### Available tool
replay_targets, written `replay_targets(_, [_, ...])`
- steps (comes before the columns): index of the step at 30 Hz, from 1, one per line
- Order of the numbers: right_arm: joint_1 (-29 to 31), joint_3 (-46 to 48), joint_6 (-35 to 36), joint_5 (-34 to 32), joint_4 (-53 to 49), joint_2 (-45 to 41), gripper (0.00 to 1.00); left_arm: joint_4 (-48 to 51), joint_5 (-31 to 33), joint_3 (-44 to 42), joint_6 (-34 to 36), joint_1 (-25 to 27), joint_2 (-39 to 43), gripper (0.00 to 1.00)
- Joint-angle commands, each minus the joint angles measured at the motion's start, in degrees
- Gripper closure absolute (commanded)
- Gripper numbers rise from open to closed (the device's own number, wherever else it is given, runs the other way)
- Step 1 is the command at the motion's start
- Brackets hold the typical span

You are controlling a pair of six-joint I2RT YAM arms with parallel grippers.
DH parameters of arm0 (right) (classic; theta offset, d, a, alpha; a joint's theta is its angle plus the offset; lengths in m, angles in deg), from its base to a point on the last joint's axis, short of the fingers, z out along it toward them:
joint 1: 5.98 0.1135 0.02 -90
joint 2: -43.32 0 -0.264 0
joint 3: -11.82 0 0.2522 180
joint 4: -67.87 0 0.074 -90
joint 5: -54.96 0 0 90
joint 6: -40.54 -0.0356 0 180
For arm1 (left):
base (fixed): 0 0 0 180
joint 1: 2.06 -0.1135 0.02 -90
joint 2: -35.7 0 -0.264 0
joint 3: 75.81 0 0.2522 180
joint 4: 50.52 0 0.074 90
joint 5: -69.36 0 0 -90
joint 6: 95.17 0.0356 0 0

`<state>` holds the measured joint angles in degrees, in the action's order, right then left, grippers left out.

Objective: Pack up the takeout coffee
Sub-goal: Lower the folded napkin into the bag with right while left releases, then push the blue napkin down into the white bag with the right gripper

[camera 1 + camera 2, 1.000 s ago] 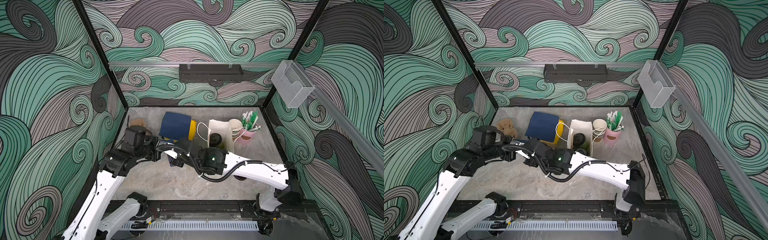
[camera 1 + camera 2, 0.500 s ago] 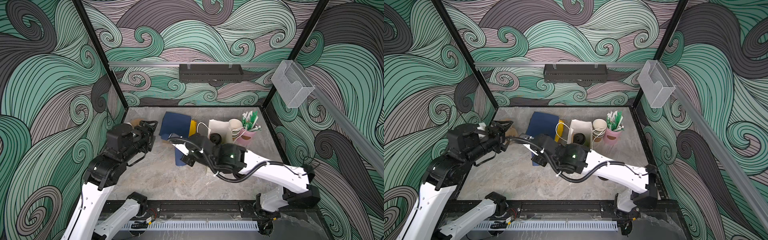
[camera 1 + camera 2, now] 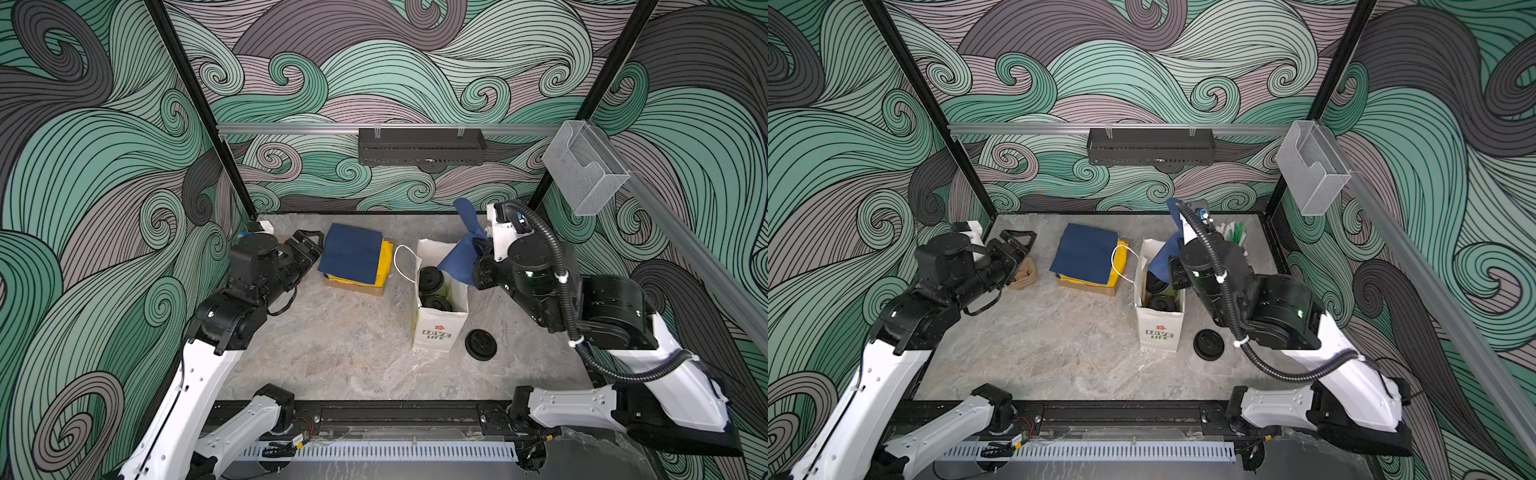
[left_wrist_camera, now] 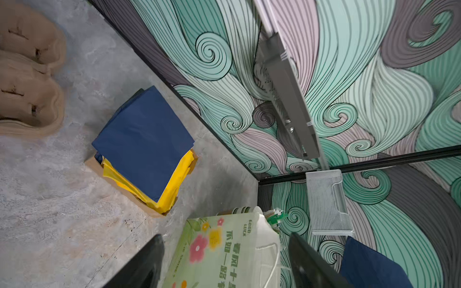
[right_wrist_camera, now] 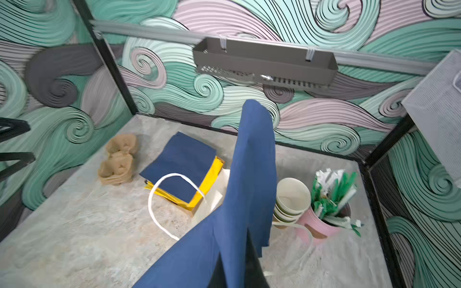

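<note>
Currently, we find the 2 capped cups (image 3: 430, 277) standing inside the paper bag (image 3: 436, 332), lids toward its mouth, long axes near vertical. We judge them light, thin-walled and crushable; grip the sidewall below the lid rim, gently. The right gripper (image 5: 239, 266) is clenched on a blue napkin (image 5: 249, 174) just beside the bag's mouth; the left gripper (image 3: 308, 244) is released, well apart from the bag.

A blue napkin stack (image 3: 352, 253) rests on yellow napkins (image 3: 386, 266).
</note>
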<state>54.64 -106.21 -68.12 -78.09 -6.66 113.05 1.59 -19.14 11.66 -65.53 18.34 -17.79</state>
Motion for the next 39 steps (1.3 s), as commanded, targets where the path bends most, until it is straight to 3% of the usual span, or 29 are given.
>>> replay_targets(1, [-2.66, 1.57, -2.94, 0.68, -2.88, 4.2, 1.0, -1.53, -2.98, -0.05, 1.85, 0.27, 0.07, 0.2])
replay_targets(19, [-13.53, 1.86, -6.9, 27.1, -16.05, 19.27, 1.0, -0.2, -2.69, -3.6, 0.77, 0.28, 0.9, 0.2])
replay_targets(31, [-18.12, 5.27, -7.44, 30.39, -11.64, 24.39, 1.0, -0.32, -2.99, -5.07, 0.51, 0.31, 0.86, 0.2])
replay_targets(33, [-18.42, 5.68, -7.28, 31.33, -10.97, 24.87, 0.95, -0.32, -2.99, -5.24, 0.59, 0.26, 0.88, 0.2])
replay_targets(39, [-18.43, 4.79, -7.9, 31.67, -11.0, 22.6, 0.59, -0.13, -2.88, -6.0, 0.48, 0.17, 0.94, 0.2])
